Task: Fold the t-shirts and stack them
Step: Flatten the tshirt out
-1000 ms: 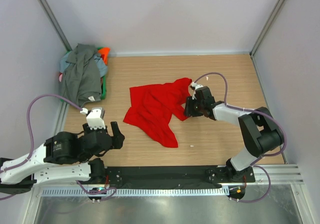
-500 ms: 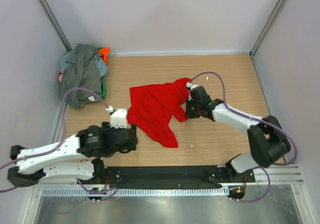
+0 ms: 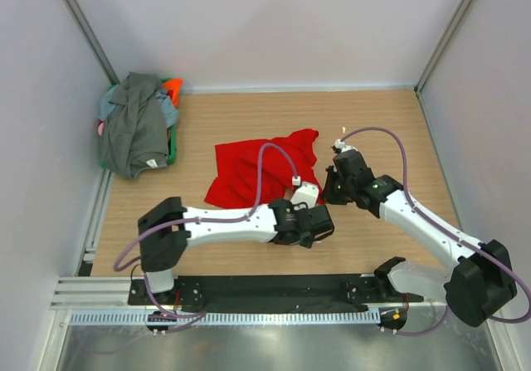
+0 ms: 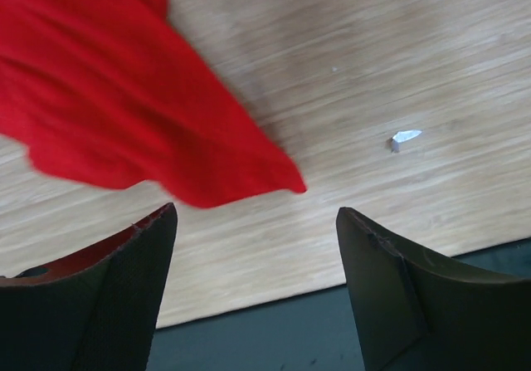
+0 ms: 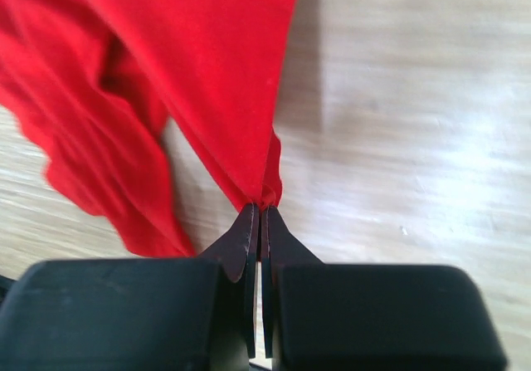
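Note:
A bright red t-shirt (image 3: 249, 168) lies crumpled on the wooden table, mid-left. My right gripper (image 3: 332, 192) is shut on a bunched edge of it at its right side; in the right wrist view the red cloth (image 5: 224, 80) fans out from the closed fingertips (image 5: 261, 209). My left gripper (image 3: 318, 228) is open and empty, just near-right of the shirt's near corner. In the left wrist view the red corner (image 4: 166, 114) lies above and left of the open gripper (image 4: 257, 222). A pile of other shirts (image 3: 137, 122), dark grey on top with orange (image 3: 172, 85) and light blue showing, sits at the back left.
The pile sits in a green bin (image 3: 173, 148) against the left wall. A small white scrap (image 4: 405, 137) lies on the wood right of the red corner. The black base rail (image 3: 274, 290) runs along the near edge. Walls close in left, right and back.
My left arm has swung from the near left across to the shirt's near right corner. My right gripper has drawn the shirt's edge nearer and to the right.

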Action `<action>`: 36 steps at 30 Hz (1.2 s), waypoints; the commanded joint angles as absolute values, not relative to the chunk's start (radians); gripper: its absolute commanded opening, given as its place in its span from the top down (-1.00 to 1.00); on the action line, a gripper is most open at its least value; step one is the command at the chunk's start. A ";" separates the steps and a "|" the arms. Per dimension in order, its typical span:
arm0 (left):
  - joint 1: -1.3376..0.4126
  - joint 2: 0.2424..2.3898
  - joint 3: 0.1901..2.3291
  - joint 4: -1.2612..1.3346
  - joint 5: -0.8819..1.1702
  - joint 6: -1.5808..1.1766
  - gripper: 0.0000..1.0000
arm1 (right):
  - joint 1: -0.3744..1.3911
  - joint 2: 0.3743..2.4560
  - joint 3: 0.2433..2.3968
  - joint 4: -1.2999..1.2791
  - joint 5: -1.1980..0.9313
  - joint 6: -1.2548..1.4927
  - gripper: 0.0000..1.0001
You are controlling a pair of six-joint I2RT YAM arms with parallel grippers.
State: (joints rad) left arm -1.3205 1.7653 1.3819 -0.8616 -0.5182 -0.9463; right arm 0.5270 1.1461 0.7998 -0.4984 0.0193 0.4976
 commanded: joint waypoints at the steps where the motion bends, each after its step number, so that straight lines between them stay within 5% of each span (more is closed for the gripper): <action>1: -1.325 1.839 1.410 -0.709 -0.465 -0.910 -0.55 | 0.529 1.095 0.790 -0.567 0.078 0.534 0.97; 16: -1.321 2.037 1.441 -0.764 -0.506 -1.000 -0.04 | 0.528 1.088 0.839 -0.624 0.104 0.495 0.98; 18: -1.321 2.034 1.427 -0.778 -0.535 -1.000 0.20 | 0.528 1.080 0.841 -0.627 0.091 0.500 0.98; 19: -1.321 2.030 1.413 -0.784 -0.544 -1.002 0.58 | 0.528 1.077 0.842 -0.629 0.086 0.508 0.97; 21: -1.321 2.000 1.405 -0.823 -0.580 -1.002 1.00 | 0.528 1.065 0.851 -0.640 0.069 0.512 0.98; 29: -1.357 1.671 1.422 -1.167 -0.725 -1.031 1.00 | 0.528 0.967 1.026 -0.791 0.028 0.577 0.98; 36: -1.436 1.350 1.665 -1.501 -0.851 -0.971 1.00 | 0.528 0.845 1.400 -0.925 -0.066 0.646 0.98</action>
State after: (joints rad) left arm -1.4124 1.4322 1.5406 -1.2327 -0.7223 -0.9852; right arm 0.5270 0.9199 1.2411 -0.8669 -0.0010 0.5938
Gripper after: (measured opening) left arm 0.006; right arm 0.037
